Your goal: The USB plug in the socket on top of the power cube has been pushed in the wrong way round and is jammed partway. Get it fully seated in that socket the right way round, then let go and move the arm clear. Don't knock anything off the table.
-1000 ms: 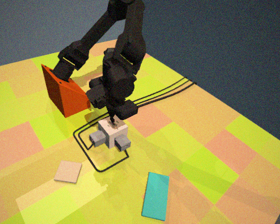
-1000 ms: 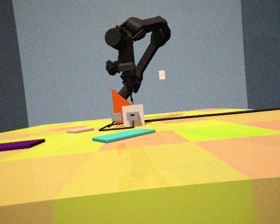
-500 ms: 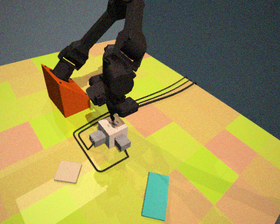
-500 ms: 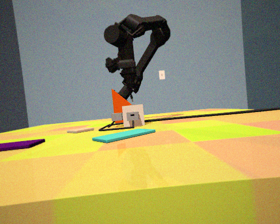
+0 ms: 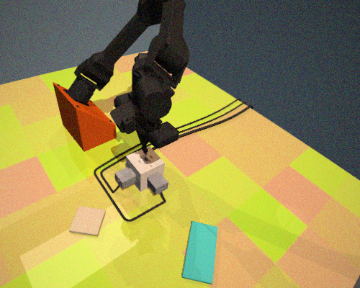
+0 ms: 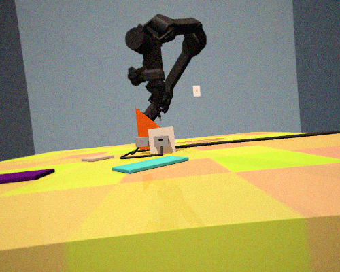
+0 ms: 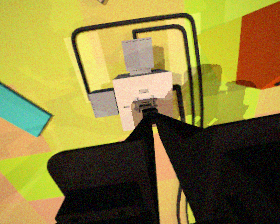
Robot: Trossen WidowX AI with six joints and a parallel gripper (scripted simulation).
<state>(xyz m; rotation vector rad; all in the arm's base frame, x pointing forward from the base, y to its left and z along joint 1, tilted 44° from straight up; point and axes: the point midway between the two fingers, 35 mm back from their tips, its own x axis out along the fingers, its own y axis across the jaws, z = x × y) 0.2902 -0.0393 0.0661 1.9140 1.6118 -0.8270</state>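
The white power cube (image 5: 144, 173) (image 6: 166, 134) (image 7: 144, 85) stands on the table with grey plugs in two side faces (image 5: 125, 178) (image 5: 158, 183). My gripper (image 5: 145, 147) (image 6: 160, 115) (image 7: 152, 119) points straight down over the cube's top face and is shut on the small dark USB plug (image 5: 145, 153) (image 6: 160, 118) (image 7: 147, 105). In the exterior view the plug's tip hangs a little above the cube's top. In the wrist view it sits right over the top socket. The fingers hide most of the plug.
Black cables (image 5: 212, 119) (image 6: 261, 137) (image 7: 132, 22) loop around the cube and run to the far table edge. An orange wedge (image 5: 86, 122) (image 6: 143, 124) (image 7: 264, 45) stands behind the cube. A teal slab (image 5: 201, 252) (image 6: 150, 164), a beige tile (image 5: 87, 220) and a purple slab (image 6: 20, 175) lie flat.
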